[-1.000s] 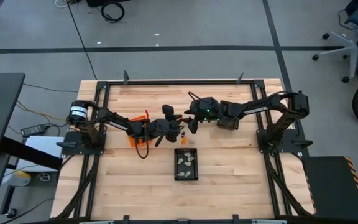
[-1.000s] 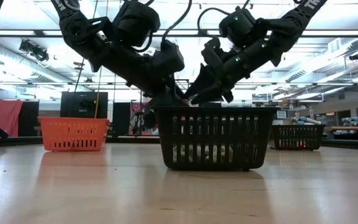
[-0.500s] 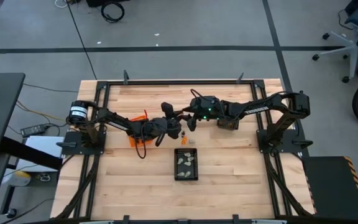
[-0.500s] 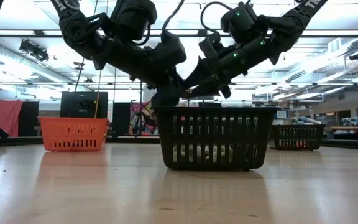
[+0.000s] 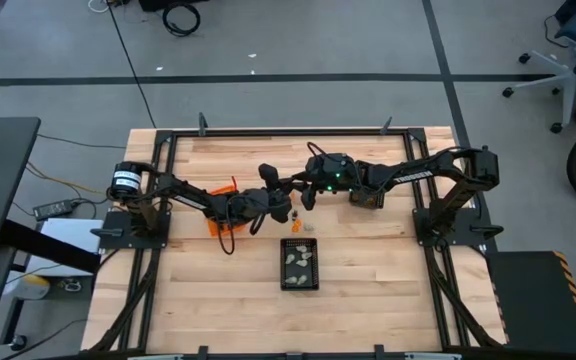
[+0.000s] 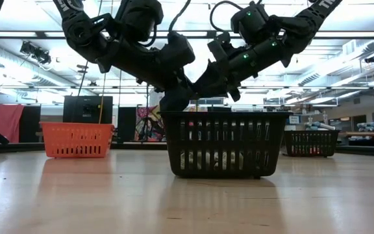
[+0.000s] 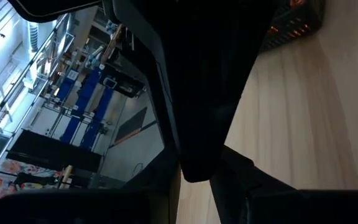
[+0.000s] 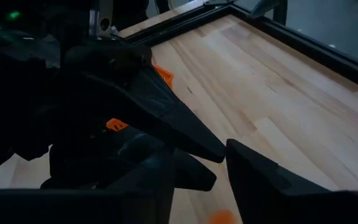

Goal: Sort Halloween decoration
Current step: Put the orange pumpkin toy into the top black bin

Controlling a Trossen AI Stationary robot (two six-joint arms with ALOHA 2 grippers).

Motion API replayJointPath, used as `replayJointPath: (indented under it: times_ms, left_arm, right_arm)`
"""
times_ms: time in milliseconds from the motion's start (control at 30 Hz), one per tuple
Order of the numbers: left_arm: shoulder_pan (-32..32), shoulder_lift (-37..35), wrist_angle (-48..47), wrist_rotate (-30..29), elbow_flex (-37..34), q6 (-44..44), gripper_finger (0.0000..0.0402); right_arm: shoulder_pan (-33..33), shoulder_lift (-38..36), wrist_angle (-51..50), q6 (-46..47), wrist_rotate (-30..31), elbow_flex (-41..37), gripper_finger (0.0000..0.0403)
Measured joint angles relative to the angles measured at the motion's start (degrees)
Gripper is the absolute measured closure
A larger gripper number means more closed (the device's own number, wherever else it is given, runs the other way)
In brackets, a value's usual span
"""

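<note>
Since a second ago the two arms have risen a little, their tips still meeting over the middle of the surface (image 5: 368,260), just behind the near black mesh bin (image 5: 300,264). The right gripper (image 5: 305,200) has narrowed its fingers; the left gripper (image 5: 286,203) sits tip to tip with it. Whether either clenches a piece I cannot tell — the wrist views show only dark bodies crowding each other.

The risk, as I judge it, is a fumbled hand-over: with the tips this close, a small piece could slip between them and fall, or the fingers could knock together.

The Halloween decoration (image 5: 294,226) shows as tiny orange and pale bits on the wood beside the tips, with pale pieces (image 5: 300,262) already in the bin and an orange one (image 8: 115,124) close by in the right wrist view.
</note>
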Motion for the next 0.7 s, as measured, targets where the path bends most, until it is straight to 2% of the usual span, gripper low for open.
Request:
replayJointPath:
  times_ms: [100, 233, 367, 500, 700]
  left_arm:
    - [-0.1, 0.0, -1.1, 0.3, 0.0, -0.9, 0.0327]
    - [-1.9, 0.0, -6.0, -0.3, 0.0, -3.0, 0.0329]
    - [-2.3, -0.2, -12.3, 0.5, 0.2, -12.5, 0.0329]
    - [-2.3, -0.5, -23.4, 7.3, 0.0, -21.9, 0.0329]
    - [-3.0, -2.6, -33.1, 16.7, 0.0, -28.0, 0.0329]
  right_arm:
    - [0.0, -0.1, -1.6, -0.2, -0.5, 0.1, 0.0268]
    - [-0.2, -1.3, -10.3, -2.9, -1.2, 0.0, 0.0271]
    - [-0.6, -0.8, -15.5, -4.2, -1.8, -0.2, 0.0269]
    - [1.2, 0.6, -15.8, -8.8, -7.3, -1.1, 0.0268]
    - [2.7, 2.2, -14.4, -14.0, -10.7, -1.5, 0.0265]
